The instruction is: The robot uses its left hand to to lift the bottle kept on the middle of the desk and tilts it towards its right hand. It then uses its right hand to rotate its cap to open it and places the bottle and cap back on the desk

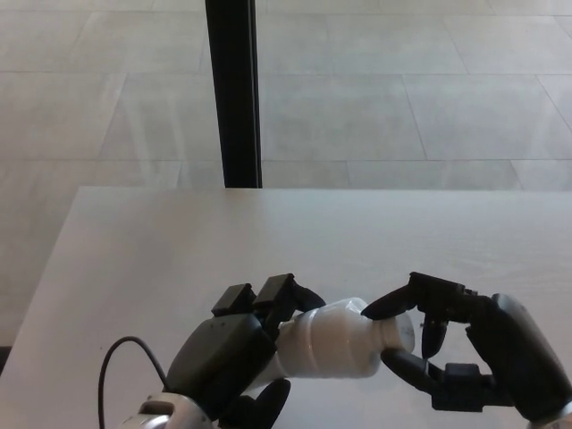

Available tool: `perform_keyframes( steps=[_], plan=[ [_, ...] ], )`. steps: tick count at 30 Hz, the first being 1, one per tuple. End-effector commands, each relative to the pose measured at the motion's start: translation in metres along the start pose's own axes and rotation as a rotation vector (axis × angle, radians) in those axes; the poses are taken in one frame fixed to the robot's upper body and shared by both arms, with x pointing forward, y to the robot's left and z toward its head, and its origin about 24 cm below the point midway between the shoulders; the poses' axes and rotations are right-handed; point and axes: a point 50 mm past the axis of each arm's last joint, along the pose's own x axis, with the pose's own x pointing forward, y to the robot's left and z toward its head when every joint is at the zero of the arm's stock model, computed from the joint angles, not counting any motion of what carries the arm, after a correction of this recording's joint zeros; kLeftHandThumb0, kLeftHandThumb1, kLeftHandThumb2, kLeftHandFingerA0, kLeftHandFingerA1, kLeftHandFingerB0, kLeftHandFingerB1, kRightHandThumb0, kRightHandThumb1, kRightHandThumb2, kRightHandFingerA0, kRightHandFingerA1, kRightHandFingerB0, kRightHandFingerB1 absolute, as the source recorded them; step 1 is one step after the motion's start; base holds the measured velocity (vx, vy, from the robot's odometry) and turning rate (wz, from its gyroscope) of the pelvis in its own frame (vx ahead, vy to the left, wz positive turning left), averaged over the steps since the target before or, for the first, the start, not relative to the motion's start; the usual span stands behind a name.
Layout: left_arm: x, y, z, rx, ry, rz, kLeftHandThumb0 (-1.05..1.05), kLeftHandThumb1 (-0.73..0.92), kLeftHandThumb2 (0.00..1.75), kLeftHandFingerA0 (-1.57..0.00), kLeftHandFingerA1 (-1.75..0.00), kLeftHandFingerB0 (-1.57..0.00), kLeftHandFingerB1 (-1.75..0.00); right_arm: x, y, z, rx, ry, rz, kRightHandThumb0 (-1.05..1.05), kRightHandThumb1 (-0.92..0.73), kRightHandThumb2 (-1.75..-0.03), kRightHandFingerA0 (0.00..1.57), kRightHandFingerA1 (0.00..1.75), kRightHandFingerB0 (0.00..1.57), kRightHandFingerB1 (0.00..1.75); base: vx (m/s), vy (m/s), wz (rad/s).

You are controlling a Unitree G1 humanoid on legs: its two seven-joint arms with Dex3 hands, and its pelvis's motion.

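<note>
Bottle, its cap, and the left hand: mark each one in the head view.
bottle (326, 344), head view, on its white body.
cap (400, 332), head view, on its end face.
left hand (228, 353), head view, on the back of the hand.
</note>
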Motion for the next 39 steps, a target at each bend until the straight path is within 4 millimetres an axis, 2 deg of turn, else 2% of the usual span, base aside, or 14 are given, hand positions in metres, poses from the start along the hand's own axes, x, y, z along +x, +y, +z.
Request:
perform_keyframes(
  steps=[1,3,8,13,14,21,22,24,29,31,34,35,36,39],
  plan=[
    [-0.002,-0.006,-0.002,0.040,0.018,-0.040,0.26,0.33,1.69,-1.21,-1.67,-1.07,-1.43,0.001,-0.029,0.027,-0.219,-0.474,-0.092,-0.32,-0.81,-0.64,0.72,1.75,0.73,0.87,0.00,0.000,0.00],
    [-0.002,-0.006,-0.001,0.034,0.019,-0.041,0.17,0.65,1.35,-1.27,-1.31,-1.20,-1.24,0.001,-0.031,0.028,-0.239,-0.507,-0.058,-0.29,-0.79,-0.64,0.76,1.71,0.72,0.86,0.00,0.000,0.00],
    [-0.001,-0.006,-0.002,0.032,0.018,-0.038,0.32,0.36,1.66,-1.20,-1.63,-1.10,-1.40,0.001,-0.032,0.030,-0.269,-0.559,-0.020,-0.27,-0.74,-0.72,0.74,1.67,0.72,0.89,0.00,0.000,0.00],
    [-0.002,-0.005,-0.002,0.026,0.022,-0.044,0.16,0.67,1.36,-1.27,-1.31,-1.21,-1.24,0.005,-0.030,0.036,-0.309,-0.674,0.062,-0.34,-0.77,-0.71,0.75,1.57,0.65,0.93,0.00,0.000,0.00],
    [-0.002,-0.005,-0.001,0.027,0.027,-0.044,0.24,0.32,1.63,-1.20,-1.66,-1.06,-1.41,0.005,-0.031,0.037,-0.333,-0.689,0.079,-0.33,-0.75,-0.73,0.75,1.53,0.65,0.95,0.00,0.000,0.00],
    [-0.001,-0.005,-0.001,0.023,0.022,-0.049,0.31,0.47,1.39,-1.32,-1.45,-1.18,-1.31,0.006,-0.039,0.039,-0.382,-0.749,0.116,-0.36,-0.72,-0.69,0.76,1.46,0.66,0.98,0.00,0.000,0.00],
    [-0.001,-0.006,-0.001,0.021,0.026,-0.049,0.24,0.33,1.60,-1.09,-1.75,-1.01,-1.51,0.006,-0.040,0.039,-0.388,-0.751,0.116,-0.37,-0.73,-0.69,0.76,1.47,0.64,0.99,0.00,0.000,0.00],
    [-0.001,-0.006,-0.001,0.033,0.017,-0.050,0.13,0.64,1.30,-1.18,-1.24,-1.12,-1.17,0.005,-0.045,0.038,-0.426,-0.756,0.143,-0.36,-0.73,-0.69,0.74,1.47,0.61,0.99,0.00,0.000,0.00],
    [-0.001,-0.006,-0.001,0.034,0.017,-0.050,0.13,0.64,1.30,-1.18,-1.23,-1.12,-1.17,0.004,-0.052,0.036,-0.446,-0.767,0.151,-0.38,-0.68,-0.66,0.75,1.43,0.62,0.97,0.00,0.000,0.00],
    [-0.003,-0.008,-0.001,0.014,0.018,-0.049,0.11,0.39,1.47,-1.20,-1.67,-1.04,-1.41,0.002,-0.051,0.032,-0.431,-0.685,0.161,-0.34,-0.68,-0.68,0.72,1.32,0.48,0.56,0.00,0.000,0.00],
    [-0.003,-0.009,-0.002,0.008,0.008,-0.047,0.12,0.37,1.49,-1.21,-1.68,-1.07,-1.41,0.001,-0.050,0.030,-0.415,-0.640,0.169,-0.44,-0.77,-0.64,0.63,1.27,0.32,0.44,0.00,0.000,0.00],
    [-0.003,-0.010,-0.002,-0.001,0.007,-0.045,0.12,0.65,1.30,-1.19,-1.24,-1.13,-1.18,-0.001,-0.049,0.029,-0.413,-0.608,0.166,-0.49,-0.79,-0.63,0.58,1.12,0.24,0.40,0.00,0.000,0.00],
    [-0.004,-0.011,-0.002,-0.007,0.014,-0.048,0.24,0.32,1.62,-1.20,-1.68,-1.07,-1.42,-0.003,-0.049,0.028,-0.426,-0.564,0.157,-0.52,-0.80,-0.64,0.49,1.11,0.16,0.41,0.00,0.000,0.00],
    [-0.005,-0.011,-0.002,0.007,0.017,-0.040,0.21,0.67,1.39,-1.33,-1.37,-1.28,-1.30,-0.007,-0.051,0.026,-0.451,-0.470,0.104,-0.68,-0.61,-0.95,0.35,0.80,0.03,0.41,0.00,0.000,0.00]
  ],
)
